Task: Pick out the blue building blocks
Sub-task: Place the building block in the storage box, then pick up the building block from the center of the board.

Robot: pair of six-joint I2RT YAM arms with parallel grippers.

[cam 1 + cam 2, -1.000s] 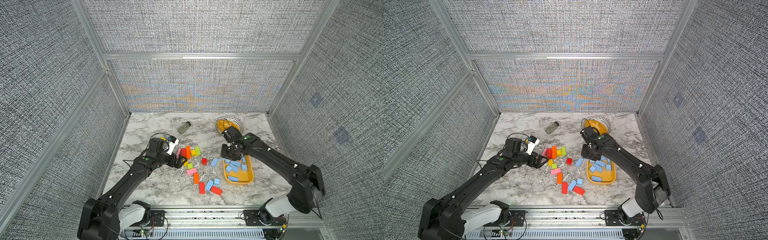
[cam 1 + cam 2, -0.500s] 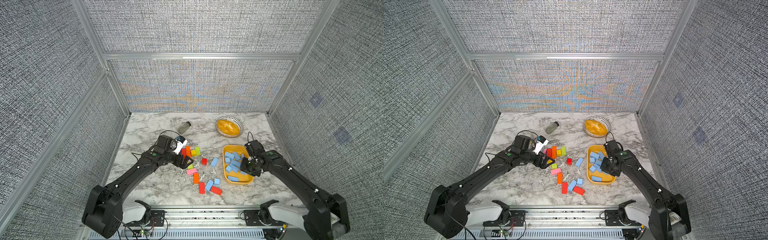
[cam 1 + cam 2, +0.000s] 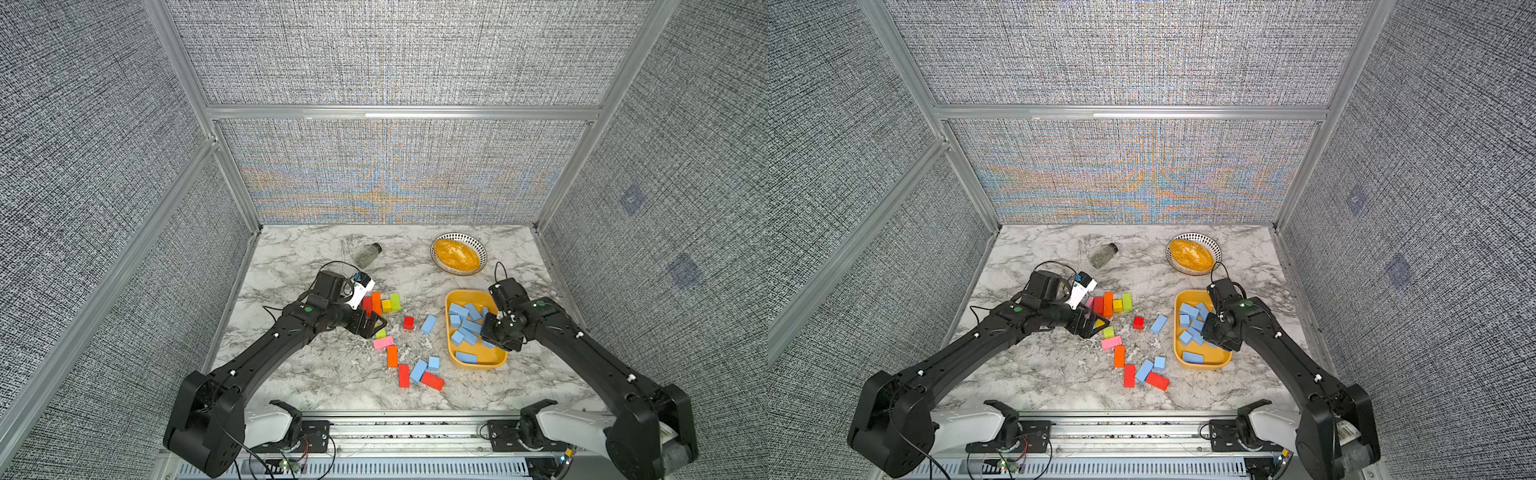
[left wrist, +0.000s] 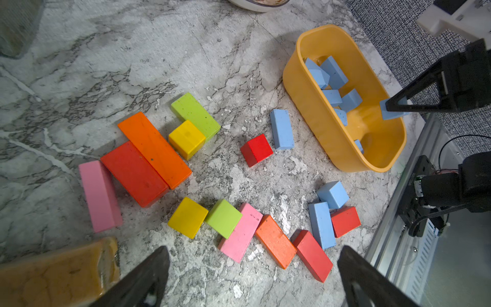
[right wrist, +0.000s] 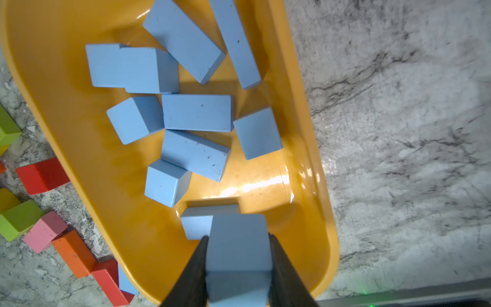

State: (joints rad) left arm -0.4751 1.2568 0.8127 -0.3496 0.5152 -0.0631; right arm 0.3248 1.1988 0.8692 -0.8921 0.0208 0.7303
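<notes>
most of the small matte sky-blue building blocks lie jumbled in the oval orange-yellow plastic tray. above the tray the right gripper pinches one more blue block between its black fingers. three others lie on the white marbled tabletop: a long blue bar just beside a small red cube, and a blue cube touching a second blue bar. the left gripper hovers spread wide and empty over a pink bar and an orange bar.

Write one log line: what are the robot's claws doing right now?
right claw: shut on blue block over yellow tray | left claw: open above coloured blocks
</notes>
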